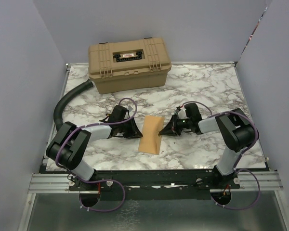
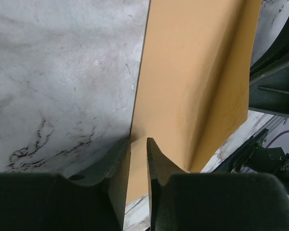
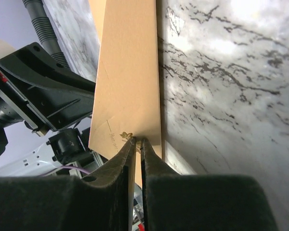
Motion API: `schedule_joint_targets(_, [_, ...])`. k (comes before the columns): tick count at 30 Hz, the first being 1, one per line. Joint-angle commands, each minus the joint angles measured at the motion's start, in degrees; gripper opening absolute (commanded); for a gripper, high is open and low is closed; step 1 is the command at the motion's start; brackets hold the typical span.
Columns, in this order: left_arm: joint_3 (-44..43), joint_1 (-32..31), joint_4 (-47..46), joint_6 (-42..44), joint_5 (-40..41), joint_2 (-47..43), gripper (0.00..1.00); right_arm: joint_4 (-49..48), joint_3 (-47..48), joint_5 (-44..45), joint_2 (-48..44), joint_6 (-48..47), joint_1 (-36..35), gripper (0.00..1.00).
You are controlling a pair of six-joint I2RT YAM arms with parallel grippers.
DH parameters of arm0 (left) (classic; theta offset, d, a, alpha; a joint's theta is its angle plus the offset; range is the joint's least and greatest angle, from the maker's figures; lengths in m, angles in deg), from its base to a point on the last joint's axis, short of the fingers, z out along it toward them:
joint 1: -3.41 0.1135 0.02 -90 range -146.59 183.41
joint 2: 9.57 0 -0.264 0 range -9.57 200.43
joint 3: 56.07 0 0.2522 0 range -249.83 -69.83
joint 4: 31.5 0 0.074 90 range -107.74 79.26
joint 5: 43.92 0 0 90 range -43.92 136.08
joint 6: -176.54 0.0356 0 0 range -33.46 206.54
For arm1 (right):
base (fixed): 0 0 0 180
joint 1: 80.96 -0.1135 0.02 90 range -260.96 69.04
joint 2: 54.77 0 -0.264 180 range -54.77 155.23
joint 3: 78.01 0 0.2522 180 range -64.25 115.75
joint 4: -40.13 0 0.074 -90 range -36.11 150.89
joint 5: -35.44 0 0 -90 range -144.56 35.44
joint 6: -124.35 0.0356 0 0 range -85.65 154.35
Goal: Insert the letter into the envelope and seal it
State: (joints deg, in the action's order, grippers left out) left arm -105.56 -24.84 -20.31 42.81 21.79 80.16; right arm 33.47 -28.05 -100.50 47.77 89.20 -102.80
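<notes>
Top external view: the envelope [image 1: 149, 135] lies on the marbled surface [image 1: 207, 86], midway between the two arms. Its long axis runs from the near side to the far side, and the far end leans a little to the right. From this height it is one plain kraft-brown rectangle. Neither a flap nor the way it points can be made out, and the letter cannot be told apart from it.

The left hand [image 1: 136, 131] meets the envelope's left long edge and the right hand [image 1: 164, 130] reaches over its right long edge, the two facing each other across it. A tan plastic case [image 1: 130, 65] stands shut at the far side, well apart from the envelope. A black ribbed hose [image 1: 67, 101] curves down the left.

The left wrist view adds what the top view lacks. A long crease runs along the envelope, with one side lit and the other in shadow. The left hand's fingers [image 2: 118, 163] stand close together, with the paper's edge in the narrow slot between them, not gripping it.

The right wrist view shows that hand's fingers [image 3: 151, 159] nearly together, at the paper's face. A small metal clasp sits just at their tips, and the left hand lies beyond the paper.
</notes>
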Motion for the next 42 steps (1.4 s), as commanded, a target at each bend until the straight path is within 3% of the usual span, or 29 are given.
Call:
schedule_joint_targets(1, [2.77, -0.67, 5.48, 1.22, 3.62, 3.26, 0.22, 4.58, 2.11, 0.82, 2.13, -3.43, -0.84, 0.11])
schedule_joint_targets(11, [2.44, -0.72, 4.5, 0.22, 2.81, 4.11, 0.22, 14.92, 6.66, 7.51, 3.58, -10.97, -2.57, 0.11])
schedule_joint_targets(23, [1.22, -0.69, 4.5, 0.87, 3.55, 3.43, 0.21, 39.61, 17.23, 31.41, 4.1, -23.18, -11.36, 0.11])
schedule_joint_targets(32, [0.8, -0.67, 4.59, 1.83, 4.19, 3.73, 0.21, 41.82, 22.87, 51.17, 3.69, -29.18, -22.64, 0.12])
schedule_joint_targets(42, [1.05, -0.67, 4.58, 2.63, 4.85, 2.73, 0.2, 46.12, 27.94, 59.22, 6.4, -29.34, -26.49, 0.15])
